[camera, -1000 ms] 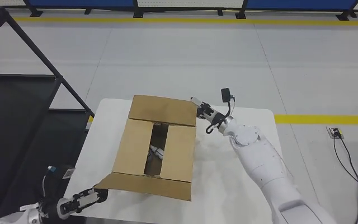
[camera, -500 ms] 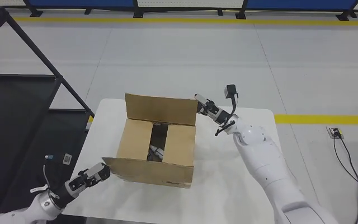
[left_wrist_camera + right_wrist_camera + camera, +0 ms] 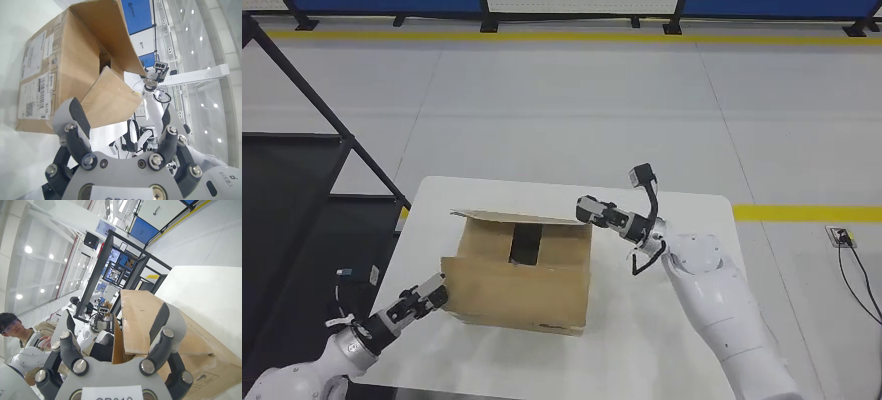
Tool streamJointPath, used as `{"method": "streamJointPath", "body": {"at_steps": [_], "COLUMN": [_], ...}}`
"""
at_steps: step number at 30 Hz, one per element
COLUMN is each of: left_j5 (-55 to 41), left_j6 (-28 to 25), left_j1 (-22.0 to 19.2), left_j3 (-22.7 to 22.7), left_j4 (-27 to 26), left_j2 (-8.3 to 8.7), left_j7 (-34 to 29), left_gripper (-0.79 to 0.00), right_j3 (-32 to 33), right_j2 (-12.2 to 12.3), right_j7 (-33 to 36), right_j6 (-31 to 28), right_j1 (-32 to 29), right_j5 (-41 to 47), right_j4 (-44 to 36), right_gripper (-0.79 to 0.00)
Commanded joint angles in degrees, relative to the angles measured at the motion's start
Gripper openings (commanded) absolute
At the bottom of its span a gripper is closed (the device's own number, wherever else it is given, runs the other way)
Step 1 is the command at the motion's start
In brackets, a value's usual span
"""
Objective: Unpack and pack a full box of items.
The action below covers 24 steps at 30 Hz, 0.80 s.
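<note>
From above, the box [image 3: 522,280] is sitting mid-table [image 3: 662,330], with the left gripper [image 3: 434,297] at its 8 o'clock and the right gripper [image 3: 585,208] at 2 o'clock, probably for folding flaps. Left wrist: the fingers [image 3: 79,111] are standing open beside the near flap [image 3: 111,100]. Right wrist: the open fingers [image 3: 160,317] are waiting at the far flap [image 3: 140,321].
</note>
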Motion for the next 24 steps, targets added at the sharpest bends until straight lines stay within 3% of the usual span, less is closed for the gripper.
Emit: {"method": "streamJointPath", "body": {"at_steps": [1,10,17,24], "left_j5": [1.12,4.52,6.84,8.49], "left_j6": [0.57,1.68,2.01,1.19], "left_j1": [-0.92,-5.38,-8.11,-9.96], "left_j3": [1.11,4.88,7.01,8.63], "left_j4": [0.21,1.43,2.00,2.99], "left_j2": [-0.14,-0.75,-1.24,-1.75], "left_j7": [0.46,1.68,3.01,4.42], "left_gripper": [0.000,0.000,0.000,0.000], "right_j3": [0.21,-1.35,-3.09,-5.34], "right_j2": [0.44,1.22,1.28,1.09], "right_j7": [0.20,-2.72,-0.14,1.69], "right_j6": [3.01,16.81,23.38,23.78], "right_j1": [-2.12,-9.12,-8.78,-8.44], "right_j5": [-1.38,-6.43,-5.24,-3.48], "right_j4": [-4.50,-18.93,-19.90,-18.42], "right_gripper": [0.000,0.000,0.000,0.000]}}
